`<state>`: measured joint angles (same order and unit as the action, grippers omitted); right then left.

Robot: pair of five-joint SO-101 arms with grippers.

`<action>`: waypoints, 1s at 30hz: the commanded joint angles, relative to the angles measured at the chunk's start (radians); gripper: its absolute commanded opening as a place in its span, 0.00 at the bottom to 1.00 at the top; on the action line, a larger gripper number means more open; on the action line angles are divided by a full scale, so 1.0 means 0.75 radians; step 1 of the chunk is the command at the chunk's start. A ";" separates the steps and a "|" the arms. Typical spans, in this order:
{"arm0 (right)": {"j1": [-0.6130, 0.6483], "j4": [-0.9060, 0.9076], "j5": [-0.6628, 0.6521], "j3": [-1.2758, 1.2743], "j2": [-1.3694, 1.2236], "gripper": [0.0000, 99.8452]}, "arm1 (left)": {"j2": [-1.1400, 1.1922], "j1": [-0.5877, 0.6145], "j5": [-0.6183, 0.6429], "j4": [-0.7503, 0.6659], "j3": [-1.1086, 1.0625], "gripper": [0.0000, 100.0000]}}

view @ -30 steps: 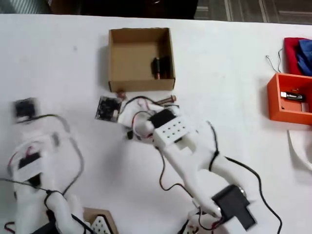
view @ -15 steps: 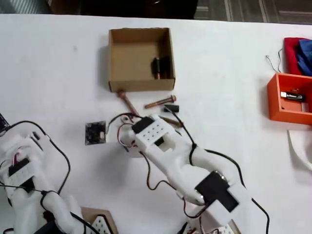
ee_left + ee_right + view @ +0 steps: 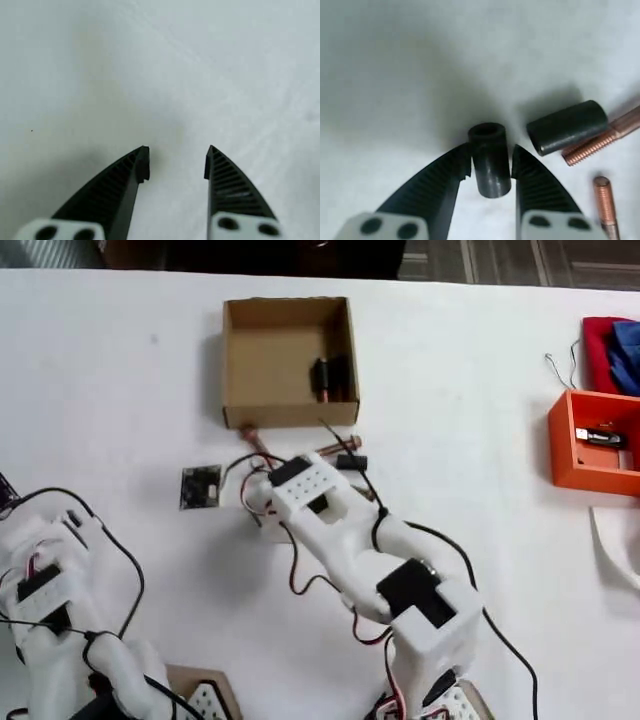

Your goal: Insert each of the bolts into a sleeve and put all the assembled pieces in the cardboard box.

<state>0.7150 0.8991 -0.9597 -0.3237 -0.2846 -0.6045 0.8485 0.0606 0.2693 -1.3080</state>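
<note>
Sleeve [image 3: 490, 159] now seemingly in right gripper [image 3: 491, 162]

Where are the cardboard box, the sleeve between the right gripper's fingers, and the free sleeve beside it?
Box [image 3: 285, 416], high view, front wall.
Gripped sleeve [image 3: 491, 167], right wrist view, its side.
Free sleeve [image 3: 567, 127], right wrist view, its side.

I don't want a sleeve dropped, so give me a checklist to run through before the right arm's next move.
1. Sleeve held between the fingers of the right gripper: ok.
2. Second sleeve apart from those fingers: ok.
3. Loose bolt close by: ok.
4. Left gripper free: ok, open above the table.
5. Cardboard box has room: ok.
6. Sleeve lifted off the table: cannot tell.
</note>
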 commanded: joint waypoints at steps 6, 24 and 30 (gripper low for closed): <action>-0.011 0.120 0.000 0.041 -0.007 0.03 | -0.002 -0.002 0.012 -0.020 0.026 0.20; -0.138 -0.345 0.669 -0.927 1.071 0.02 | -0.002 -0.078 -0.063 -0.020 0.013 0.20; -0.138 -0.242 0.759 -0.865 0.944 0.02 | -0.002 -0.088 -0.063 -0.020 0.011 0.20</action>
<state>0.6214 0.7043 -0.4089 -1.0096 0.4457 -0.6045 0.7979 0.0192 0.2693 -1.3080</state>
